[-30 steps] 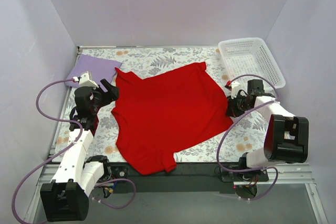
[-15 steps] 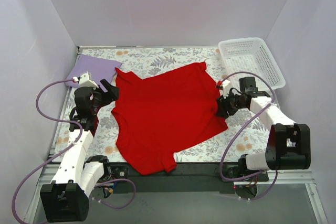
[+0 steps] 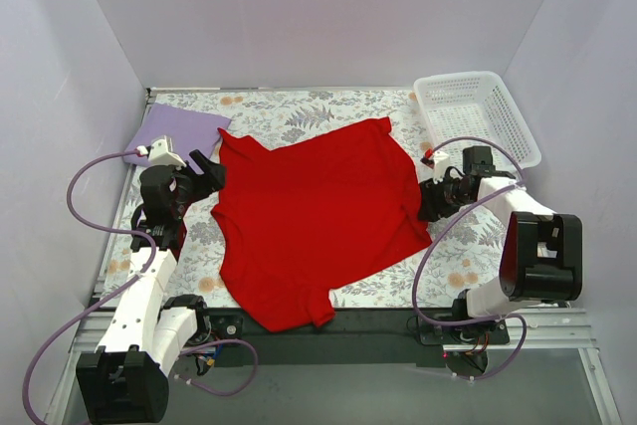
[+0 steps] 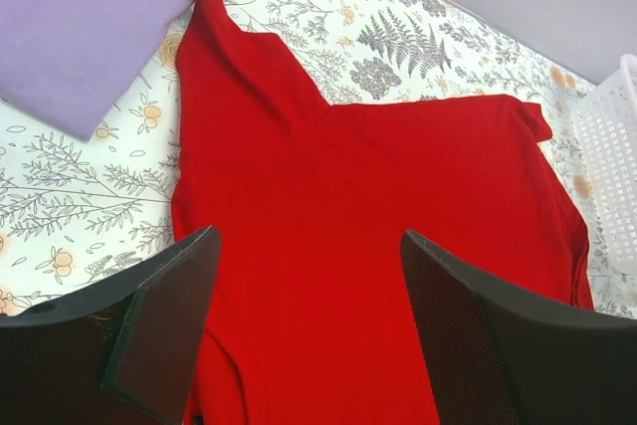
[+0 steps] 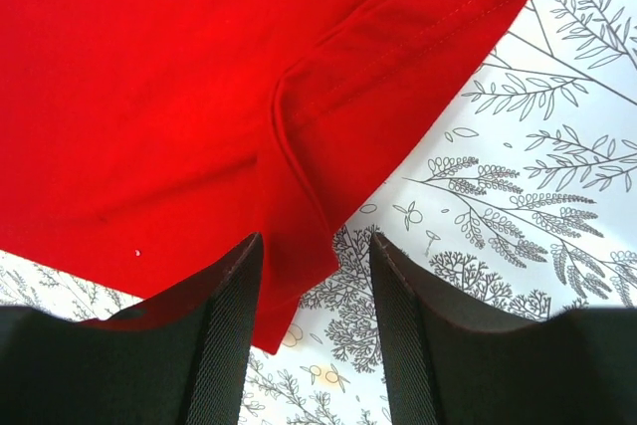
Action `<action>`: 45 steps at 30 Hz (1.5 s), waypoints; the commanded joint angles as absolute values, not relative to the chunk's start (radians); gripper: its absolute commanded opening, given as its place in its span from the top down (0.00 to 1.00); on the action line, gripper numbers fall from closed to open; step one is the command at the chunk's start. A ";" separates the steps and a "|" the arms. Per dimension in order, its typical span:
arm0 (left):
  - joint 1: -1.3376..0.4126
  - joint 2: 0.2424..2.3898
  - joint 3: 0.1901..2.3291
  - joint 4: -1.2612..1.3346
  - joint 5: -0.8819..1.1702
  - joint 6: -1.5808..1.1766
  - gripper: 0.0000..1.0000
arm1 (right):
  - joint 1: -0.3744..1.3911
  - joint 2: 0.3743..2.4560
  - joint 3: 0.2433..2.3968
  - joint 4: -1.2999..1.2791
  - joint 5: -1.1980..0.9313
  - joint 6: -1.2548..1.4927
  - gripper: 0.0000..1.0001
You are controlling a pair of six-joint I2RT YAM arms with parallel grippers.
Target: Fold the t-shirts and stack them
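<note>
Left gripper is held open at the red shirt's [image 3: 314, 216] left edge, right gripper [image 5: 317, 246] is closing over its right hem. Lilac shirt [image 3: 174, 131] is laid far left.

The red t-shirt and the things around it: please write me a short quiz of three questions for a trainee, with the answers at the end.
1. True or false: the red t-shirt is already folded into a small square.
2. Where does the lilac t-shirt lie?
A. at the far left corner of the table
B. at the near right corner
C. on top of the red t-shirt
3. Fill in: the left gripper is held ___ and the right gripper is closing.

Key: 1 false, it lies spread out; 2 A; 3 open.
</note>
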State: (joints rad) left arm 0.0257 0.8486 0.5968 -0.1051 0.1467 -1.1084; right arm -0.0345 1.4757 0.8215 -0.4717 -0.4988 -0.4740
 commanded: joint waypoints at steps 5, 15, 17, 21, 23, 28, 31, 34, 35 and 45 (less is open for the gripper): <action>0.021 0.839 0.589 -0.110 0.152 -1.104 0.28 | -0.040 1.505 0.830 -0.443 -0.557 -0.463 0.55; 0.020 0.844 0.591 -0.109 0.155 -1.103 0.28 | -0.051 1.442 0.818 -0.453 -0.554 -0.477 0.99; 0.020 0.844 0.588 -0.107 0.156 -1.104 0.28 | -0.057 1.404 0.812 -0.457 -0.494 -0.482 0.99; 0.020 0.850 0.589 -0.107 0.164 -1.108 0.28 | -0.072 1.316 0.769 -0.459 -0.370 -0.506 0.99; 0.020 0.853 0.586 -0.104 0.167 -1.111 0.28 | -0.083 1.272 0.750 -0.459 -0.322 -0.518 0.99; 0.017 0.870 0.586 -0.110 0.163 -1.129 0.28 | -0.107 1.224 0.687 -0.453 -0.239 -0.560 0.99; 0.014 0.885 0.588 -0.118 0.156 -1.137 0.29 | -0.136 1.210 0.649 -0.445 -0.210 -0.575 0.99; 0.014 0.914 0.595 -0.132 0.156 -1.146 0.29 | -0.170 1.197 0.646 -0.445 -0.192 -0.595 0.99; 0.014 0.923 0.600 -0.144 0.156 -1.149 0.29 | -0.178 1.193 0.643 -0.443 -0.170 -0.612 0.99; 0.014 1.023 0.624 -0.192 0.193 -1.134 0.31 | -0.219 1.163 0.584 -0.449 -0.152 -0.684 0.99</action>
State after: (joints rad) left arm 0.0174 1.0111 0.5968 -0.1635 0.1734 -1.1481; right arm -0.2043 1.1843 0.5961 -0.4572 -0.1696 -0.6449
